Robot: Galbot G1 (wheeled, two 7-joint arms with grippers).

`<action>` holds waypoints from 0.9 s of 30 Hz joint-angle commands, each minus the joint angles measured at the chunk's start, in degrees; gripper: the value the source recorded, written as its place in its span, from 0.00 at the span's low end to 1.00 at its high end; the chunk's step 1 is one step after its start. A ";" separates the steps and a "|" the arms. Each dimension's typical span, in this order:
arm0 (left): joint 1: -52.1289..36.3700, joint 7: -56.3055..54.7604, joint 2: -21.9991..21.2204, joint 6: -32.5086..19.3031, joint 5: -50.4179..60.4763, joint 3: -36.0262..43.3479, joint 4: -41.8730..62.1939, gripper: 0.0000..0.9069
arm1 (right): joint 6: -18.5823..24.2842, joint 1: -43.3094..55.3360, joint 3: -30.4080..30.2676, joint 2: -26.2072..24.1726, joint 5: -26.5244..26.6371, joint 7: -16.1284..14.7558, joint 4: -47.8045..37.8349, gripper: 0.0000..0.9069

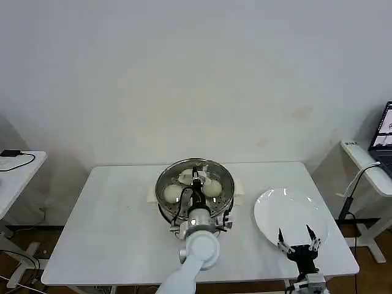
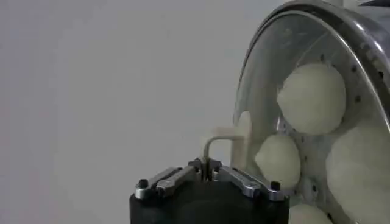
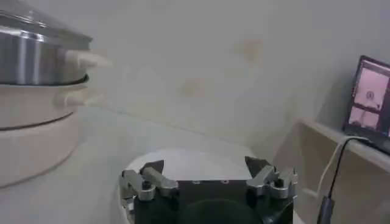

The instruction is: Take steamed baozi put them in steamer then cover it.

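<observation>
Baozi (image 1: 211, 188) sit under the cover (image 1: 195, 182) on the steamer (image 1: 160, 208), its handle pinched by the left tool (image 1: 197, 181); the right tool (image 1: 297, 237) hangs spread over the white plate (image 1: 269, 214).

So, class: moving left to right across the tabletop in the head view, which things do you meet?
Steamer with the cover on it and the left gripper at the cover's handle → white plate → right gripper, open, at the plate's near edge.
</observation>
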 commanded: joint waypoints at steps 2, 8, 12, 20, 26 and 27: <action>0.74 -0.05 -0.02 -0.02 -0.30 0.02 -0.48 1.00 | 0.07 0.07 -0.15 -0.04 -0.12 -0.04 -0.02 1.00; 0.84 -0.02 0.01 -0.10 -0.30 0.23 -1.60 1.00 | 0.07 0.01 -0.32 0.02 -0.34 -0.06 0.00 1.00; 0.96 0.06 0.10 -0.14 -0.34 0.25 -2.39 1.00 | 0.08 -0.09 -0.32 0.02 -0.38 -0.08 0.14 1.00; 2.30 0.21 0.47 -0.46 -0.79 0.93 -6.18 1.00 | 0.12 -0.22 -0.35 -0.04 -0.47 -0.05 0.17 1.00; 3.47 0.01 2.42 -1.09 -1.55 1.53 -9.43 1.00 | 0.17 -0.30 -0.29 -0.10 -0.49 -0.03 0.18 1.00; 3.63 0.00 2.83 -1.21 -1.65 1.50 -10.00 1.00 | 0.18 -0.29 -0.30 -0.09 -0.48 -0.02 0.12 1.00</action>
